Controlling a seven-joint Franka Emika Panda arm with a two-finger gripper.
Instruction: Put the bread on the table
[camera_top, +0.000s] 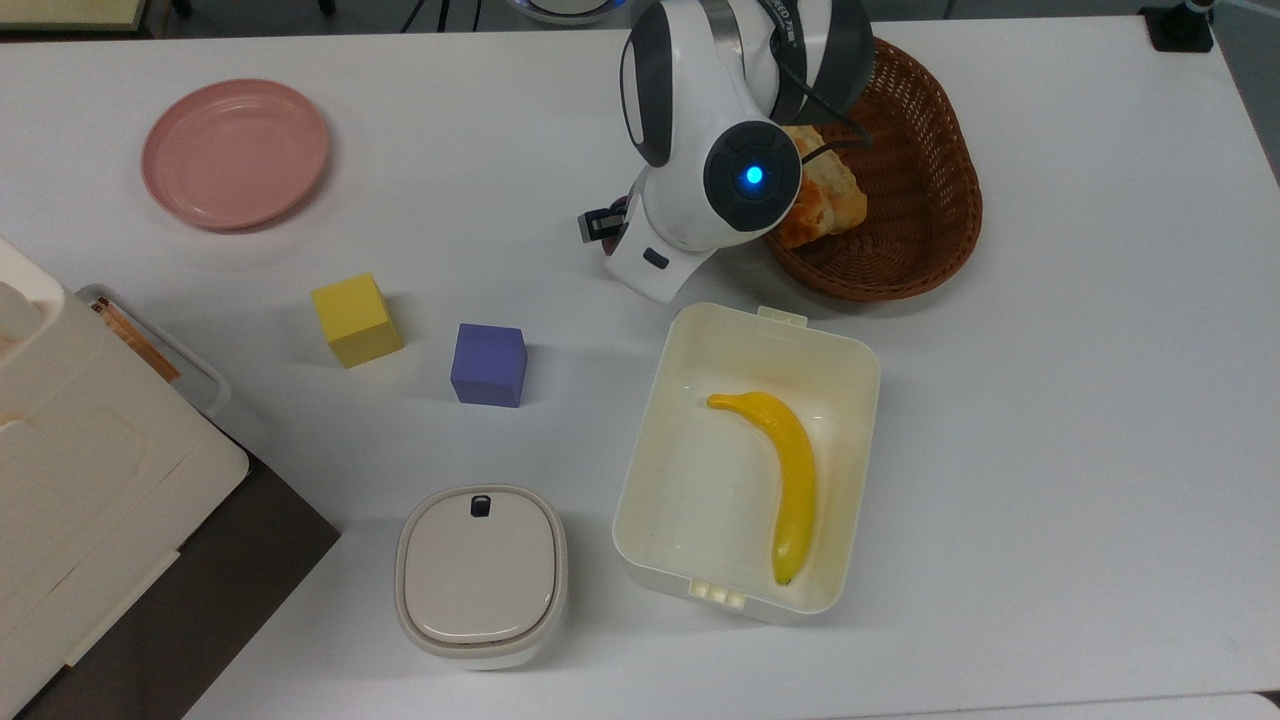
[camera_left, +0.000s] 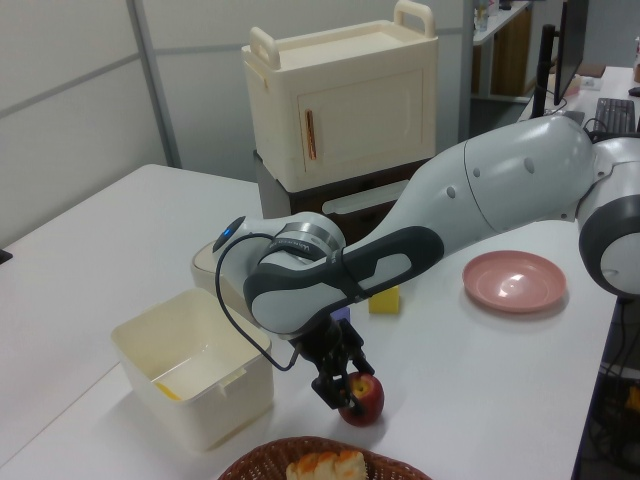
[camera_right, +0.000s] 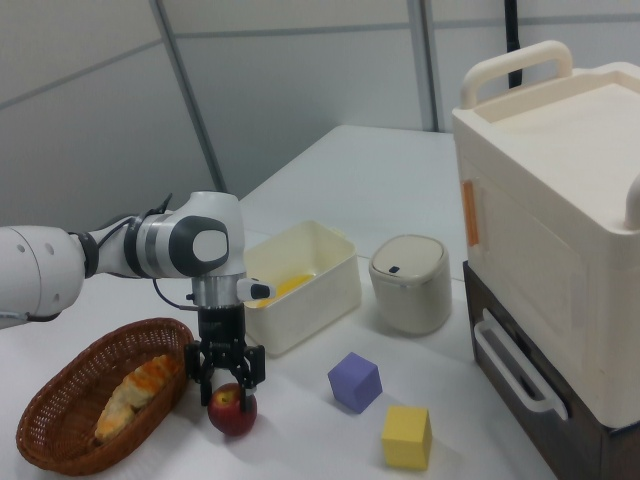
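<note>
My gripper (camera_right: 227, 381) straddles the apple (camera_right: 232, 410), fingers spread, gripping nothing; bread (camera_right: 132, 395) sits in the basket (camera_right: 60, 435) at the right view's left.

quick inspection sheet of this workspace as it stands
surface: white table, flat.
job's things: bread lies in the wicker basket, not yet on the table.
clutter: apple, yellow cube, purple cube, pink plate, lidded canister, banana in open box.
grippers: end effector open, straddling the apple's top.
cables: black cable looped at the wrist.
surroundings: cream cabinet, grey wall panels.
</note>
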